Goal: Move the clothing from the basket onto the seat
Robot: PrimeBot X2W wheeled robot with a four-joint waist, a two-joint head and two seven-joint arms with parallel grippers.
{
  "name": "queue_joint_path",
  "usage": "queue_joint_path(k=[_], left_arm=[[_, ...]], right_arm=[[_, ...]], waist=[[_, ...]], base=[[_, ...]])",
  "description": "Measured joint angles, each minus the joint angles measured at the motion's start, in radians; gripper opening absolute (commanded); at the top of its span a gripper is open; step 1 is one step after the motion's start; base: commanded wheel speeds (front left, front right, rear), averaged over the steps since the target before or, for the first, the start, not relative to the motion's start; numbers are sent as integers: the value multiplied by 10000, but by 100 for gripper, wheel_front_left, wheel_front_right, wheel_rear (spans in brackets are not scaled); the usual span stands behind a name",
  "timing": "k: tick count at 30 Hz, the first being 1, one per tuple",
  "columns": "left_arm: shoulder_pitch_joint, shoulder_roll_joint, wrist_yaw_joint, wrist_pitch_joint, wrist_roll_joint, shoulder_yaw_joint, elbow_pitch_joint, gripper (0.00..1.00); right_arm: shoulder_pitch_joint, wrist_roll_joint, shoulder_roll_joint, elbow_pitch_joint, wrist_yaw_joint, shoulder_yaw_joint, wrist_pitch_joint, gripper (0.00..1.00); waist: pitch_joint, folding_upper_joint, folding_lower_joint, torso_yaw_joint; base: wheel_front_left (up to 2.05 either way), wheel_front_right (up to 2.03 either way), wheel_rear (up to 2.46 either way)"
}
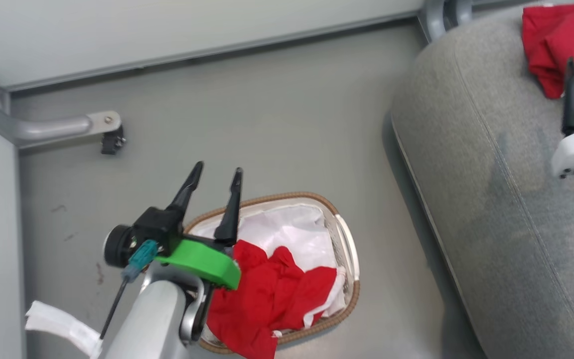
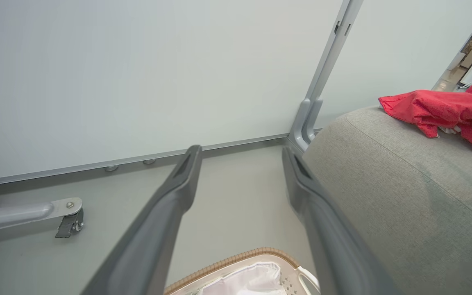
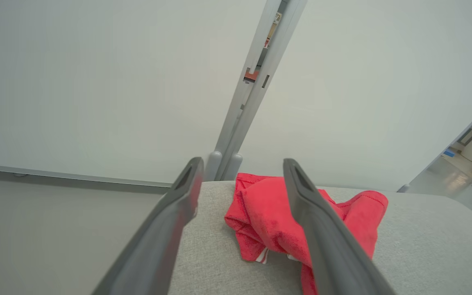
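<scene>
1. The right gripper [image 3: 241, 164] is holding its two fingers spread wide with nothing between them, so it is gripping nothing as it hangs over the seat [image 1: 466, 149]
2. One red piece of the clothing [image 3: 268, 209] is lying crumpled on the seat's grey cushion, just beyond and below those fingertips and apart from them, with a bit of white trim showing at its lower edge
3. The left gripper [image 1: 218, 168] is also standing wide open and empty, hanging above the left end of the basket [image 1: 349, 249], which is resting on the floor [image 1: 267, 124] beside the seat
4. A second red heap [image 1: 272, 294] is sitting in the basket, just right of the left gripper's wrist, and is spilling over the near rim, with the white liner [image 1: 292, 224] lying bare behind it
5. Showing by count are two grippers, one basket, one seat and two red heaps; whether each heap is a single garment I cannot tell
</scene>
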Motion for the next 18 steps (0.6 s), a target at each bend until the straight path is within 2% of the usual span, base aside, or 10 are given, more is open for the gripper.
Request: queue_joint_path(k=[10, 18], left_arm=[[1492, -31, 140, 0, 196, 2023, -58, 100], [2644, -54, 150, 0, 209, 2828, -73, 100]], right_arm=[[2040, 853, 1461, -980, 0, 848, 2, 100], [3789, 1354, 2084, -1687, 0, 901, 0, 100]], waist=[[-1379, 0, 0, 869], [-2188, 0, 0, 1299]], base=[[0, 0, 0], [0, 0, 0]])
